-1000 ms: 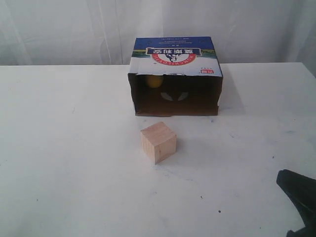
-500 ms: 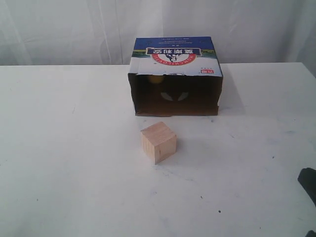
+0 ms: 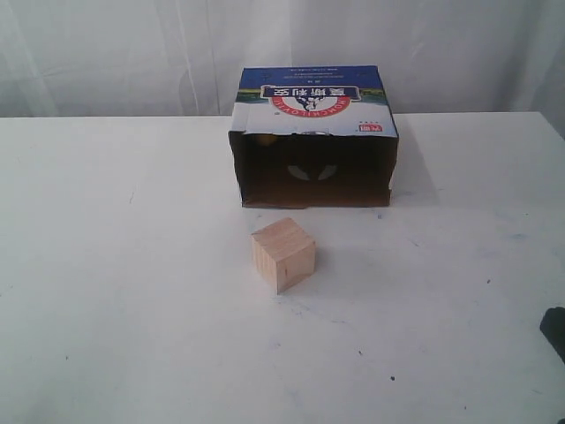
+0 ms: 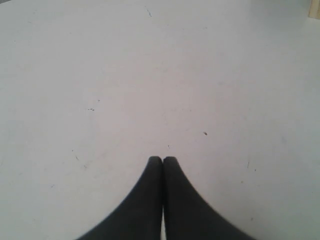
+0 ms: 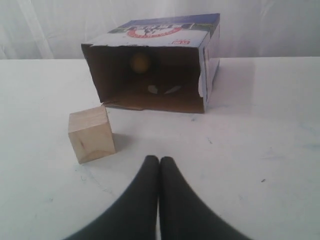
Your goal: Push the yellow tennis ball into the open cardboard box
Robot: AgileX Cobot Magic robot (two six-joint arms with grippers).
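Observation:
The open cardboard box (image 3: 313,106) lies on its side at the back of the table, its dark mouth facing the front; the right wrist view also shows the box (image 5: 160,35). The yellow tennis ball (image 5: 140,62) rests deep inside, near the back wall; in the exterior view only a faint sliver of the ball (image 3: 265,139) shows under the top edge. My right gripper (image 5: 159,159) is shut and empty, well in front of the box; a dark bit of it (image 3: 556,331) shows at the exterior view's right edge. My left gripper (image 4: 162,159) is shut over bare table.
A pale wooden cube (image 3: 282,254) stands on the white table (image 3: 132,291) in front of the box's mouth, also seen as the cube (image 5: 91,133) ahead of my right gripper. White curtains hang behind the table.
The ball has rolled deeper into the box and almost vanished from the exterior view. My right gripper has pulled back towards the lower right edge of that view.

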